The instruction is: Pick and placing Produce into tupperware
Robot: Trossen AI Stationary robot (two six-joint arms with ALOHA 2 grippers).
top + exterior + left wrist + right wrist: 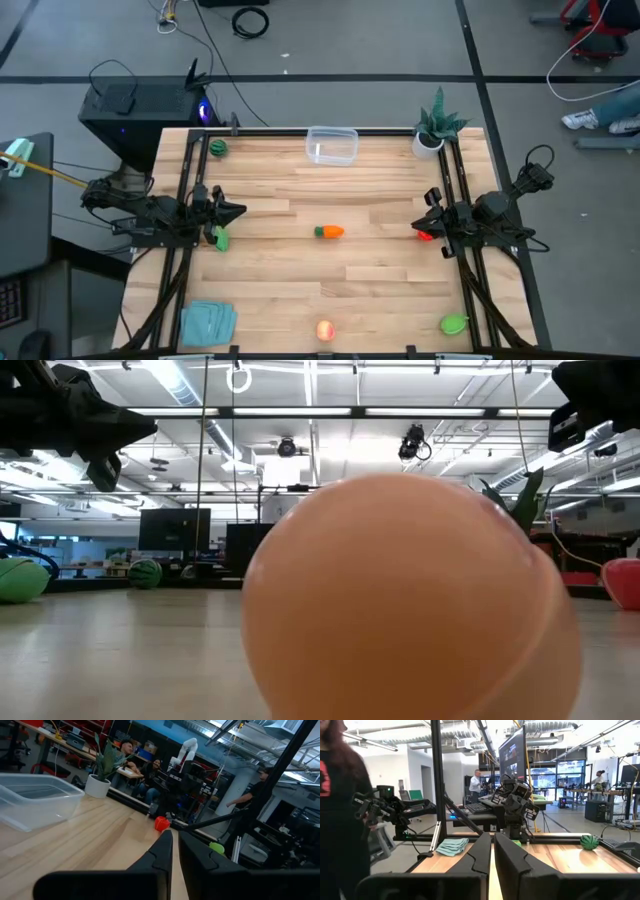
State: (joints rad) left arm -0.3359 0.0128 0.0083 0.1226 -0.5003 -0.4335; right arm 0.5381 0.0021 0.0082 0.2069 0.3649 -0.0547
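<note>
While both hands (238,210) (416,226) hover shut and empty, carrot (329,232) lies between them.

Table centre open; only carrot (329,232) between arms; tupperware (332,145) at far edge.

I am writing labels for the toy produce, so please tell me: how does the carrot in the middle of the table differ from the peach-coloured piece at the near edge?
The carrot is long, orange with a green top, and lies on its side mid-table. The peach-coloured piece is round, paler, one colour, and sits at the table's edge, far from the tupperware. Both rest on bare wood, outside the tupperware, untouched by either gripper.
</note>
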